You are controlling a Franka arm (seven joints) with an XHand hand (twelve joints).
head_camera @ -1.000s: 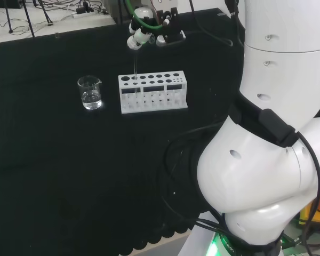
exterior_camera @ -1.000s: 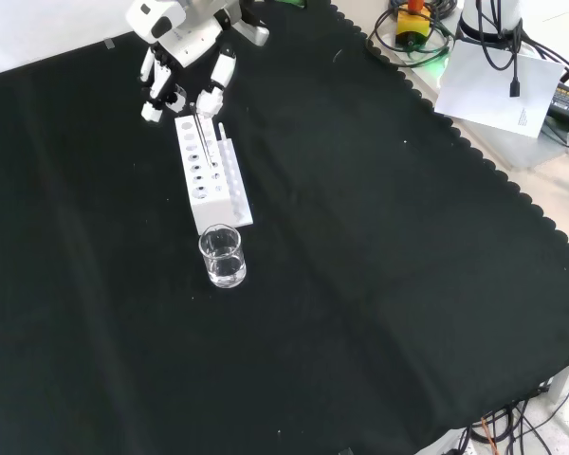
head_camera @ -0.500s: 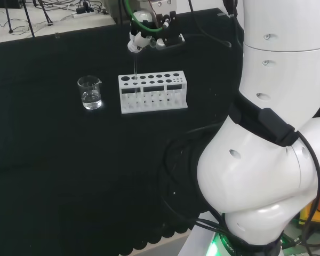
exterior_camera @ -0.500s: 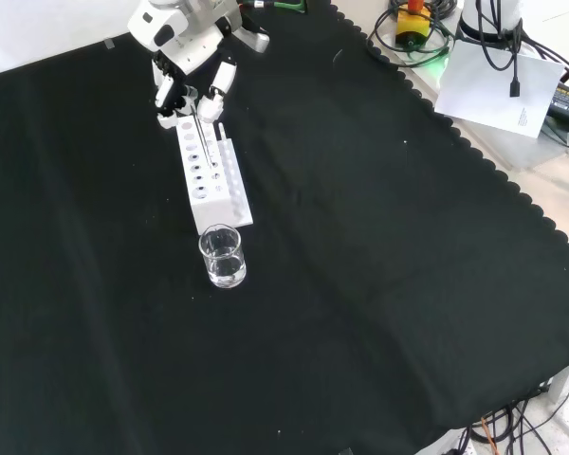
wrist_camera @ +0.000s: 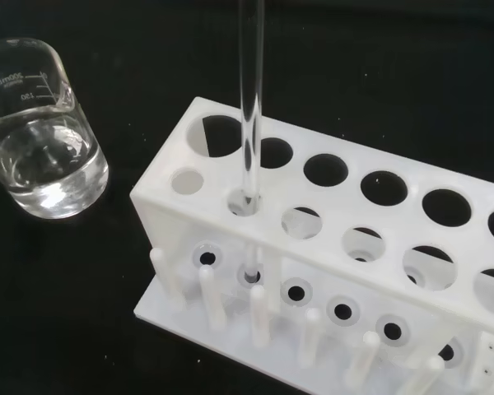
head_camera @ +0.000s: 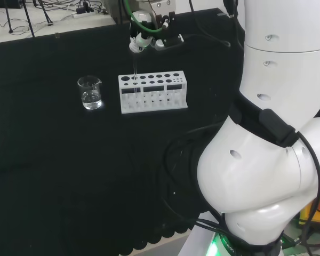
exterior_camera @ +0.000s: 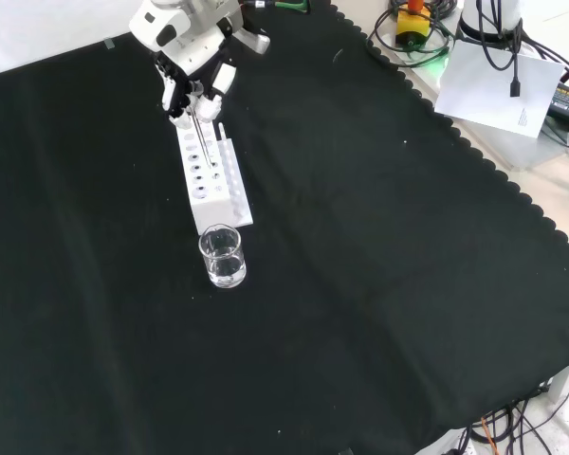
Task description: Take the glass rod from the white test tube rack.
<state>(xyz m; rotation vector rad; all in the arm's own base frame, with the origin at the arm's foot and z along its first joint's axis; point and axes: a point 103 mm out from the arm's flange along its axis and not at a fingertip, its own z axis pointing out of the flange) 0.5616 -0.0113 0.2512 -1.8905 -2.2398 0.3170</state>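
Hand [exterior_camera: 192,90] above rack [exterior_camera: 211,183], fingers closing on rod [wrist_camera: 249,107] top. Rod seated in rack hole near beaker [head_camera: 90,93]. My guess: light, slick, brittle, so I'd lift straight up.

You have a flat black cloth [exterior_camera: 379,284] over the whole bench, plain and unpatterned, with a scalloped edge against the pale floor in the front view. On it stands the white plastic test tube rack [head_camera: 152,92], its top plate dotted with dark round holes and its base lined with white pegs. The thin glass rod [wrist_camera: 250,99] is colourless and clear, catching pale streaks of light. Your small clear glass beaker [wrist_camera: 38,130] holds colourless liquid and carries faint white printed markings. The black and white hand [exterior_camera: 192,83] shows white shells over black parts. Behind it runs a green cable [head_camera: 129,9].
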